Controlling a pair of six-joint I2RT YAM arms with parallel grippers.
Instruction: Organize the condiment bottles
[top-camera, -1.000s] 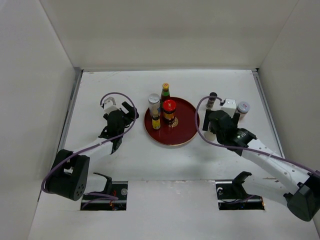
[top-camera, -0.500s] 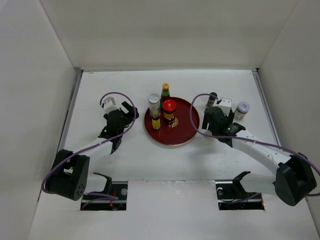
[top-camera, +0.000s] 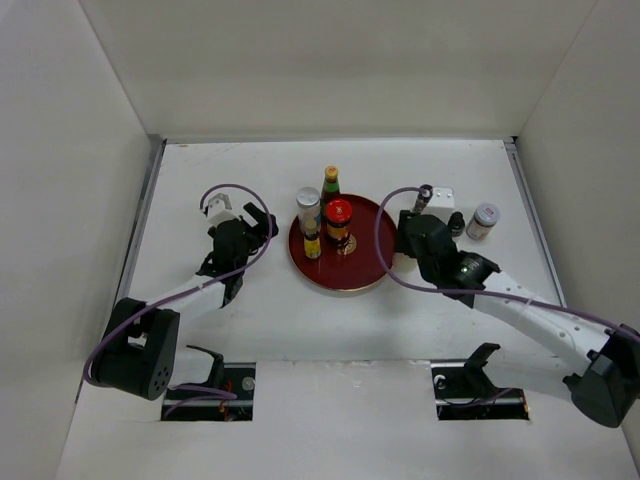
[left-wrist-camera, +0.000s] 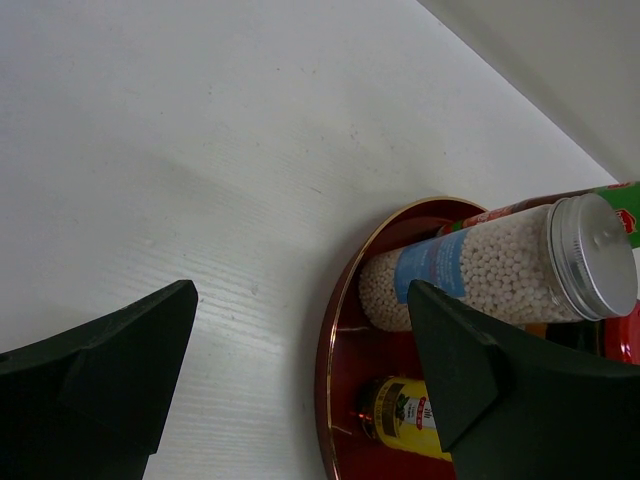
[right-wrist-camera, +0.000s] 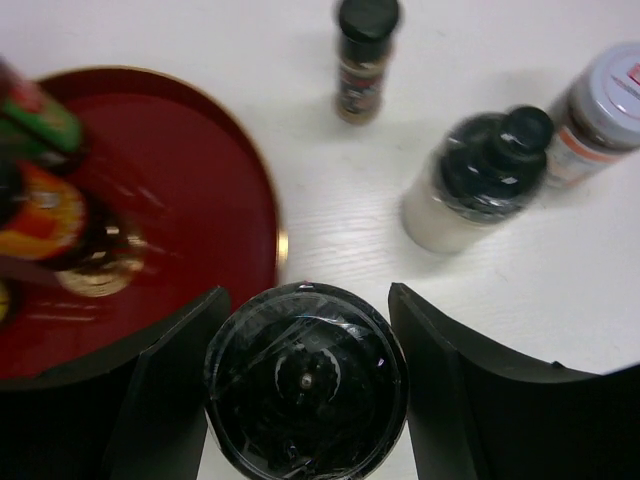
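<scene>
My right gripper (right-wrist-camera: 305, 310) is shut on a black-capped bottle (right-wrist-camera: 305, 385), just right of the round red tray (right-wrist-camera: 170, 190); in the top view this gripper (top-camera: 410, 235) hides the bottle. On the table right of it stand a small dark-capped spice bottle (top-camera: 424, 197), a black-capped white bottle (top-camera: 455, 222) and a grey-capped jar (top-camera: 484, 219). The tray (top-camera: 365, 262) holds a green bottle (top-camera: 330, 183), a silver-capped jar (top-camera: 308, 206), a red-capped jar (top-camera: 339, 220) and a small yellow bottle (top-camera: 312, 246). My left gripper (top-camera: 256, 224) is open and empty, left of the tray.
White walls enclose the table on the left, back and right. In the left wrist view the tray rim (left-wrist-camera: 335, 330) lies just ahead of the open gripper (left-wrist-camera: 300, 300), with the silver-capped jar (left-wrist-camera: 500, 270) behind it.
My right gripper has moved left towards the tray's right edge with the black-capped bottle in it. The left arm has not moved.
</scene>
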